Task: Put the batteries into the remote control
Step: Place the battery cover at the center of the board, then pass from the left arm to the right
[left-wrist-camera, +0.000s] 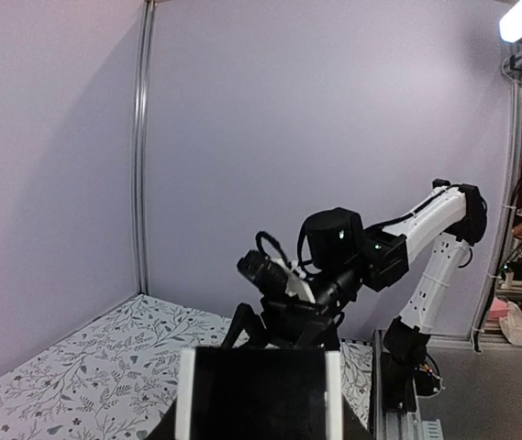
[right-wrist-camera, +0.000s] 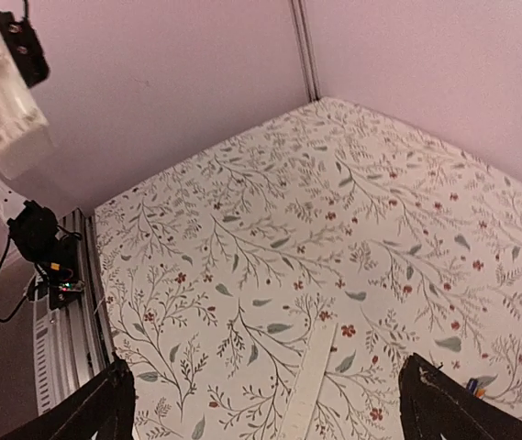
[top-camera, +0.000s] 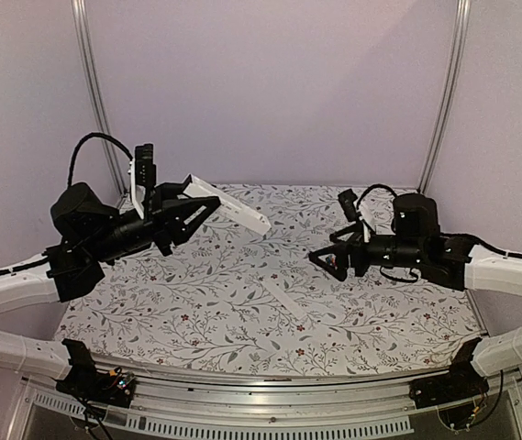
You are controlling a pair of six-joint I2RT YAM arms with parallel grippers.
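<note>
My left claw (top-camera: 190, 205) pinched the remote control (top-camera: 238, 209) aloft by one end; my right claw (top-camera: 323, 259) gaped wide, empty. The remote seemed light, stiff and slick, best gripped across its sides.

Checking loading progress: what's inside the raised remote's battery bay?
The remote control, gripped by the left gripper, shows a pale recess with no dark battery visible; its gripped end is covered.

The flowered cloth (top-camera: 196, 312) between my left gripper (top-camera: 196, 203) and right gripper (top-camera: 323, 260) is open to pass over; only the flat white cover strip (top-camera: 280, 300) lies on its middle. The remote control (top-camera: 242, 213), held raised in my left gripper, juts over the far left. Walls (top-camera: 270, 82) and corner posts (top-camera: 444, 101) close the back
</note>
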